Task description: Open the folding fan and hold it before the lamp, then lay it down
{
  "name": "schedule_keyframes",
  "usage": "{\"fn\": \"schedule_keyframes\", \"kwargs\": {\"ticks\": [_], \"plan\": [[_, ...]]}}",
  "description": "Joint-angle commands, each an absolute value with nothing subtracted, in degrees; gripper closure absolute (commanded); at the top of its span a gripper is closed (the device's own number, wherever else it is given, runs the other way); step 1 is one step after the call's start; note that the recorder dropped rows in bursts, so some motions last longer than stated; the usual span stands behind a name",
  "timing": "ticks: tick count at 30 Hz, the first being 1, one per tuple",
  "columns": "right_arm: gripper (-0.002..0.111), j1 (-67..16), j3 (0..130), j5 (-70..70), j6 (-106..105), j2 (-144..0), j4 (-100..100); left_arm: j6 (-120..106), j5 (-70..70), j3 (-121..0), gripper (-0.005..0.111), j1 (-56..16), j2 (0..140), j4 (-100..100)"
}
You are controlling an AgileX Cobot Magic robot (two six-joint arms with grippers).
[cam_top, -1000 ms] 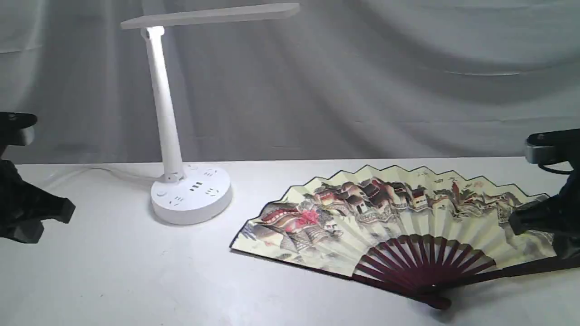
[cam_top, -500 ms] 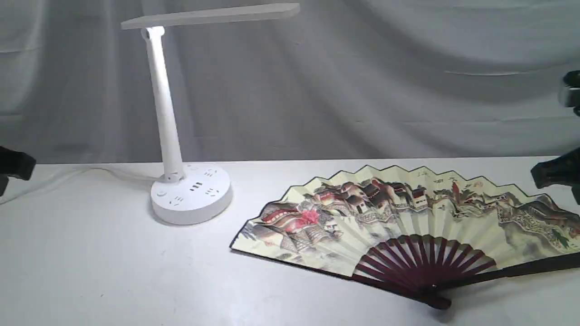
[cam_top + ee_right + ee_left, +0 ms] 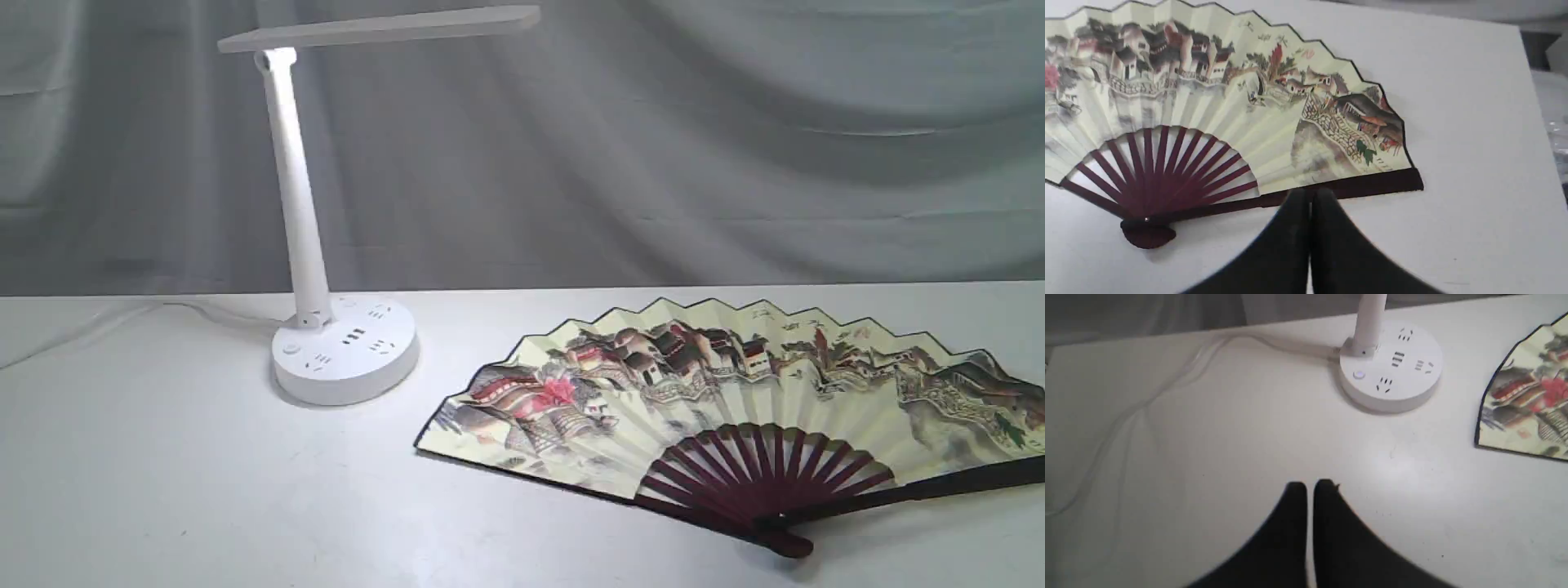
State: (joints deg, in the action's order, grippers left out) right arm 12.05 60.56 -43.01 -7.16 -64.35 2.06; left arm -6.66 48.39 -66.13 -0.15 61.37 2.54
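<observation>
The folding fan (image 3: 735,400) lies spread open and flat on the white table, at the right of the exterior view, maroon ribs toward the front, painted leaf toward the back. The white lamp (image 3: 343,351) stands upright at the left, its bar head overhead. Neither gripper appears in the exterior view. In the left wrist view my left gripper (image 3: 1309,489) is shut and empty above bare table, short of the lamp base (image 3: 1392,371), with the fan's edge (image 3: 1523,404) off to one side. My right gripper (image 3: 1310,195) is shut and empty, raised over the fan's outer guard rib (image 3: 1363,185).
The lamp's white cable (image 3: 1167,375) trails from the base across the table toward its left edge. A grey draped cloth (image 3: 653,147) hangs behind the table. The table's right edge (image 3: 1535,122) runs well clear of the fan's end.
Both grippers have pulled back out of the exterior view, the left off the left side, the right up and off the right side. The fan stays flat where it lay.
</observation>
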Motion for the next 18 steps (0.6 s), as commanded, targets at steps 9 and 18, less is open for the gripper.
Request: {"fn": "schedule_keyframes", "kwargs": {"ticks": [9,18], "plan": [[0.108,11.9,60.4,-44.4,-7.6,-48.2,0.8,-6.0,51.3,-66.2,0.107,0.0,42.4,3.6],[0.108,11.9,60.4,-48.7,-7.6,-36.2,0.0,-6.0,53.0,-66.2,0.107,0.0,25.1,3.6]]}}
